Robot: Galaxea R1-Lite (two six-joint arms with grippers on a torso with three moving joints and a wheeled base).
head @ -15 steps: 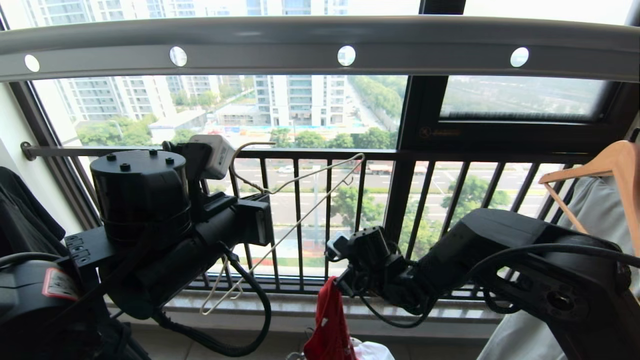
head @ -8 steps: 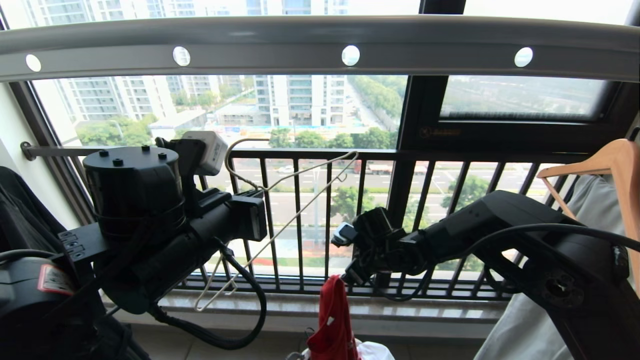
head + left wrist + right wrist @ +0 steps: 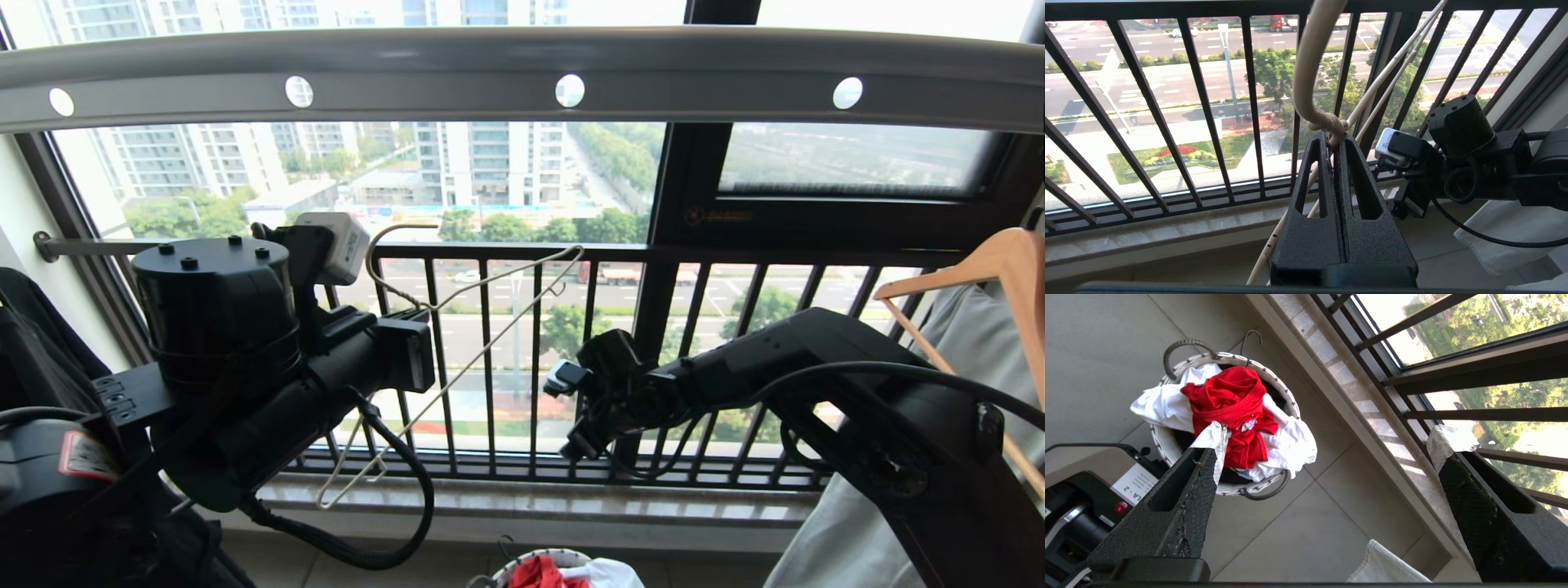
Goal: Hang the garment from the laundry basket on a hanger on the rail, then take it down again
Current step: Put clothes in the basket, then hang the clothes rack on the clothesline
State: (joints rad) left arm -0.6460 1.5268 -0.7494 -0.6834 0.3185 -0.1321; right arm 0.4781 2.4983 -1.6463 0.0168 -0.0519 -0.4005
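The rail (image 3: 457, 86), a broad grey bar w/ round holes, spans the top of the head view, nothing hooked on it yet. Below it the black window railing (image 3: 522, 359) fences the balcony glass. Left gripper (image 3: 1333, 141), raised at the robot's left, has its jaws pinched tight on the twisted neck of the cream wire hanger (image 3: 478, 286), hook up, frame slanting down toward the sill, probably kept ready for dressing or hooking. Right gripper (image 3: 1327, 447) hangs near the railing, above and well apart from the laundry basket (image 3: 1167, 437) on the floor tiles, jaws spread wide and holding nothing. The garment (image 3: 1231, 404), the red tee, lies bunched on top of white cloth (image 3: 1290, 443) inside the basket, so the shirt isn't on the hanger. At far right a light-wood hanger (image 3: 992, 265) carries a pale grey-green garment (image 3: 976, 335), crowding the right arm's side; railing bars sit close behind both grippers, little room for a swing toward the glass.
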